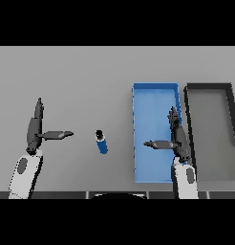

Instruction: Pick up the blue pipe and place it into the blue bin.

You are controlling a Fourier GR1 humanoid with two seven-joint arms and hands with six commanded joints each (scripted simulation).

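Note:
A short blue pipe [101,142] with a dark end cap lies on the grey table, in the middle of the head view. To its right sits the long blue bin [155,100], with nothing inside it. My right hand [178,136] hovers over the bin's right side, fingers straight and thumb pointing left, holding nothing. At the left of the view my left hand [34,129] is open too, its thumb pointing toward the pipe from a short distance away.
A dark grey bin [211,115] stands right beside the blue bin at the far right. Grey table [81,81] stretches behind and around the pipe.

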